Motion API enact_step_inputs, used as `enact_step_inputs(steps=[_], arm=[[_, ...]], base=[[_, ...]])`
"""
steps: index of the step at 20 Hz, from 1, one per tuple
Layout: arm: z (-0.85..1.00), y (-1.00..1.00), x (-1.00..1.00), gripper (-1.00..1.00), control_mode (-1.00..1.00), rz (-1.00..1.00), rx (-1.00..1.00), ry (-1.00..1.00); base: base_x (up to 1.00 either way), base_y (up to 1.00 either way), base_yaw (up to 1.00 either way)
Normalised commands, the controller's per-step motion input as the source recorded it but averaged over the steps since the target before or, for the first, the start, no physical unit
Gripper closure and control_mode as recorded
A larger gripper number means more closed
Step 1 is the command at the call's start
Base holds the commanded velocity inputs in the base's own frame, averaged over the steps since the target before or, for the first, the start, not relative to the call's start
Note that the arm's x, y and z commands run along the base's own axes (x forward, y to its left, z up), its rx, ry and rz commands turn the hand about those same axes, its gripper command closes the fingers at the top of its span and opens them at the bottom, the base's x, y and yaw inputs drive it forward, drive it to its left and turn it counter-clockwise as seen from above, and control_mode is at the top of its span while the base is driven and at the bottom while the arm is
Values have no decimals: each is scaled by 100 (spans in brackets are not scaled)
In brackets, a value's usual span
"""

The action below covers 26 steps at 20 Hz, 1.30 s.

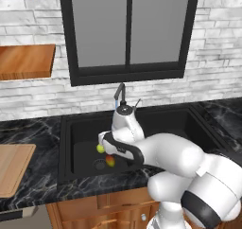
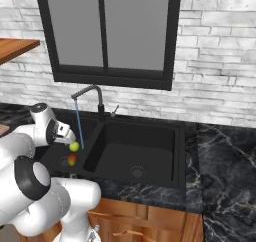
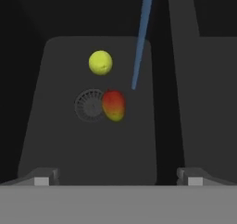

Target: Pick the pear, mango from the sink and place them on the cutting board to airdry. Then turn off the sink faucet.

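Observation:
The yellow-green pear (image 3: 100,62) and the red-orange mango (image 3: 114,105) lie in the left basin of the black sink (image 1: 170,128). The mango rests against the round drain (image 3: 88,105), with the pear just beyond it. My gripper (image 3: 118,179) hangs open above the basin, well clear of both fruits, and nothing is between its fingertips (image 3: 41,179). A blue stream of water (image 3: 141,38) falls from the dark faucet (image 1: 120,93) just right of the fruits. The light-wood cutting board (image 1: 12,169) lies on the counter left of the sink.
The faucet's small silver lever (image 2: 115,110) stands behind the divider between the basins. The right basin (image 2: 140,151) holds only its drain (image 2: 137,171). Dark marble counter (image 2: 225,151) runs on both sides. Wooden shelves (image 1: 26,60) hang on the wall at upper left.

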Motion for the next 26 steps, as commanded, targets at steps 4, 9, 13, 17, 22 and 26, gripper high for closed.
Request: enact_step_inputs(steps=[4, 9, 13, 17, 22, 26], arm=[[-11, 3, 16, -100, -100, -8, 0, 3], [-19, 6, 14, -100, -100, -7, 0, 3], [-25, 8, 14, -100, -100, -6, 0, 3], [-22, 5, 16, -100, -100, -5, 0, 3], [-16, 1, 19, -100, -100, -5, 0, 3], [-12, 0, 22, -100, -100, -4, 0, 2]], base=[[0, 0, 0], [0, 0, 0], [0, 0, 0], [0, 0, 0], [0, 0, 0], [0, 0, 0]])
